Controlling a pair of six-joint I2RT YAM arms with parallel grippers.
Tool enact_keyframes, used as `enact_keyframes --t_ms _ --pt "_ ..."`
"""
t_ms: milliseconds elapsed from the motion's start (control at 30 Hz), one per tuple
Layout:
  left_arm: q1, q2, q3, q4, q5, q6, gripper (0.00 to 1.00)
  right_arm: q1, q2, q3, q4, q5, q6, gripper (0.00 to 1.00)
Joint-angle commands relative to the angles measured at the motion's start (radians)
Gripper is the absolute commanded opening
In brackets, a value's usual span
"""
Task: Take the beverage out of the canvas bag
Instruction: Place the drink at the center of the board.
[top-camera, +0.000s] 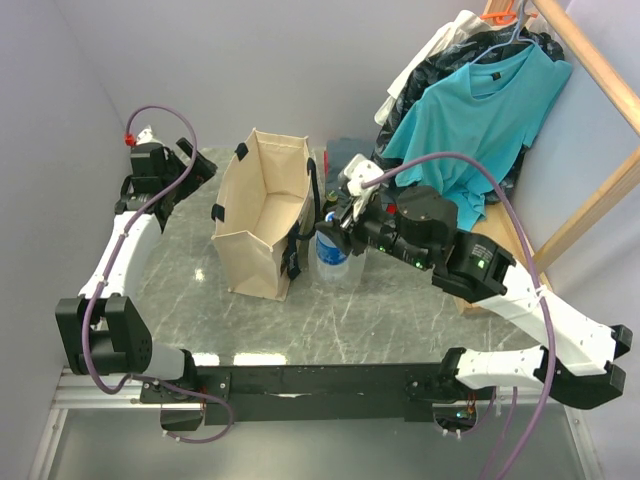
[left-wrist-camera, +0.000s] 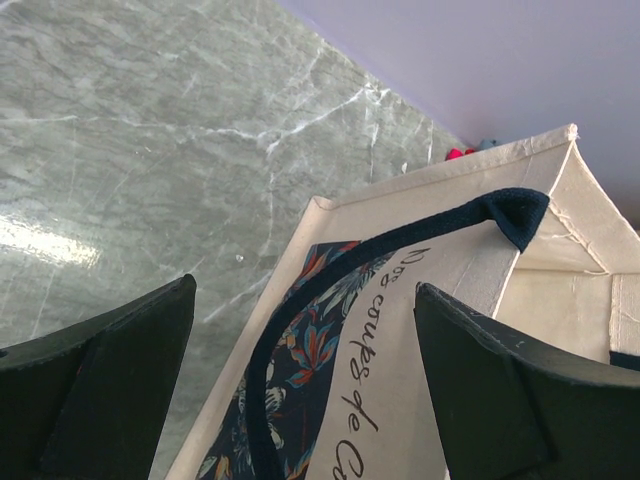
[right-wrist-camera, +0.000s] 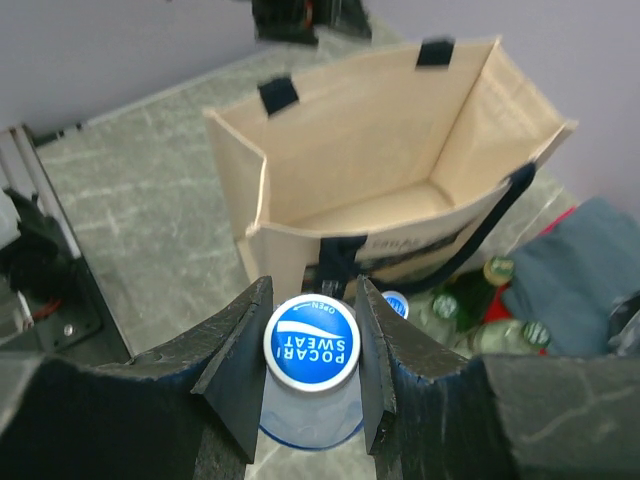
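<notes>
While the right arm (top-camera: 470, 262) reaches in from the lower right of the overhead view, bent at the elbow and stretched toward the centre of the frame, its right gripper (right-wrist-camera: 312, 300) is clamped on the neck of a beverage bottle (right-wrist-camera: 310, 345). In the right wrist view the two dark fingers press against either side of a blue cap printed POCARI SWEAT, low in the middle of the frame.

The bottle is held upright above the grey marble table (top-camera: 400, 310), outside the canvas bag (top-camera: 262, 205) and just beside its right wall. The bag sits upright at the centre of the overhead view, its mouth open and its dark strap handles hanging over the sides.

The left arm (top-camera: 125, 245) runs up the left edge of the overhead view and folds toward the upper left. Its left gripper (left-wrist-camera: 305, 290) is spread wide and grasps nothing. In the left wrist view the bag's printed side and one handle show through the gap between the fingers.

More bottles (right-wrist-camera: 478, 295), one of green glass, stand crowded at the lower right of the right wrist view beside a dark blue cloth (right-wrist-camera: 585, 270). A teal shirt (top-camera: 490, 110) hangs from a wooden rack (top-camera: 590, 60) at the upper right.
</notes>
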Motion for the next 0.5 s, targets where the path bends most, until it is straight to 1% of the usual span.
enact_keyframes --t_ms 0,167,300,467 --pt "-0.003 -0.05 0.0 0.016 -0.03 0.017 0.96 0.006 -0.069 -0.042 0.176 0.017 0.04 0.0" --pt "-0.006 -0.042 -0.001 0.022 -0.027 0.012 0.96 0.009 -0.083 -0.102 0.182 0.024 0.059 0.0" --pt "-0.009 -0.038 -0.004 0.026 -0.016 0.006 0.96 0.009 -0.113 -0.186 0.259 0.027 0.057 0.0" --pt "-0.007 -0.042 -0.004 0.026 -0.022 0.009 0.96 0.011 -0.127 -0.23 0.296 0.04 0.063 0.0"
